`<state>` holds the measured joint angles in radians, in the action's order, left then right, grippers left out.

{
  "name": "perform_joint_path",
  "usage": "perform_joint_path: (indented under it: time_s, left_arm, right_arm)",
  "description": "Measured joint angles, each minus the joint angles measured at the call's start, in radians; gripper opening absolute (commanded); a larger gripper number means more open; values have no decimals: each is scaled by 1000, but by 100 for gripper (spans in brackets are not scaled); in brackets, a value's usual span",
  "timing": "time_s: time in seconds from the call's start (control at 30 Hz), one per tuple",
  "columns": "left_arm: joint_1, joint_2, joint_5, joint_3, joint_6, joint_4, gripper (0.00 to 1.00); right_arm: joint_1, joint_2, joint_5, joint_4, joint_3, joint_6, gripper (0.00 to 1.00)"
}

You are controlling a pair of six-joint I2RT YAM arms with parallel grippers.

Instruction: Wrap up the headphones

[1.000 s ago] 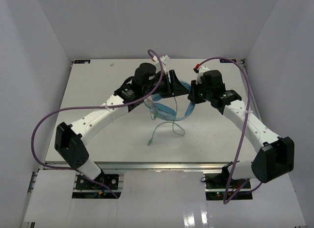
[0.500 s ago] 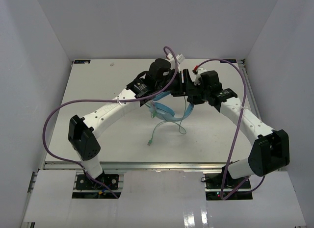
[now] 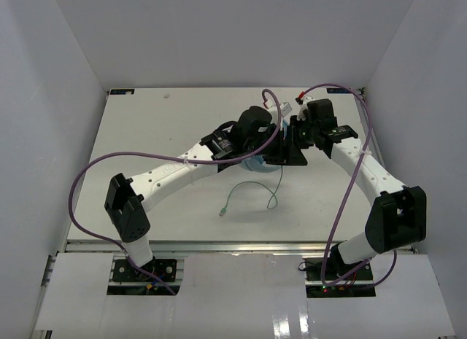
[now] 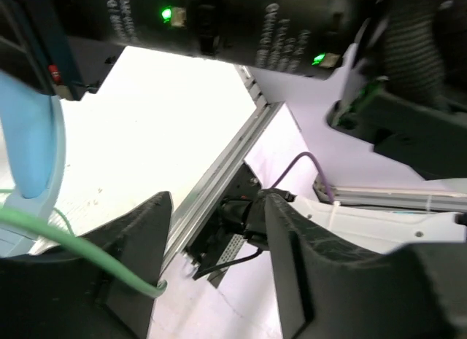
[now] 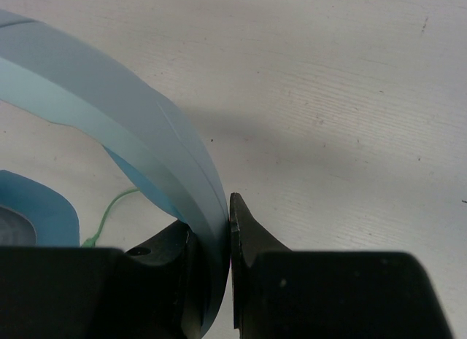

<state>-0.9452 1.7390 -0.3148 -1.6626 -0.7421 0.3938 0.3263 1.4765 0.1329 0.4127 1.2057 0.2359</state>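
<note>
The light blue headphones are held up above the table's middle and are mostly hidden under my left arm in the top view. Their thin pale green cable loops toward the front, with the plug lying loose. My right gripper is shut on the curved headband; an ear cup shows at the left. My left gripper is open, its jaws wide apart. The green cable lies across its left finger, with the headband beside it. In the top view both grippers meet, left gripper and right gripper.
Thick purple arm cables arch over both arms. White walls enclose the table on three sides. A metal rail runs along the front edge and also shows in the left wrist view.
</note>
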Motion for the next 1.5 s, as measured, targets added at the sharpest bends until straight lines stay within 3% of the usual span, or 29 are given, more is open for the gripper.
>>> perform_joint_path:
  time_s: [0.47, 1.17, 1.5]
  left_arm:
    - [54, 10, 29, -139, 65, 92, 70]
    - [152, 135, -48, -360, 26, 134, 73]
    - [211, 159, -106, -360, -30, 114, 77]
  right_arm:
    - [2, -32, 113, 1, 4, 19, 8]
    - [61, -157, -25, -61, -173, -80, 8]
    - [74, -226, 105, -131, -260, -132, 8]
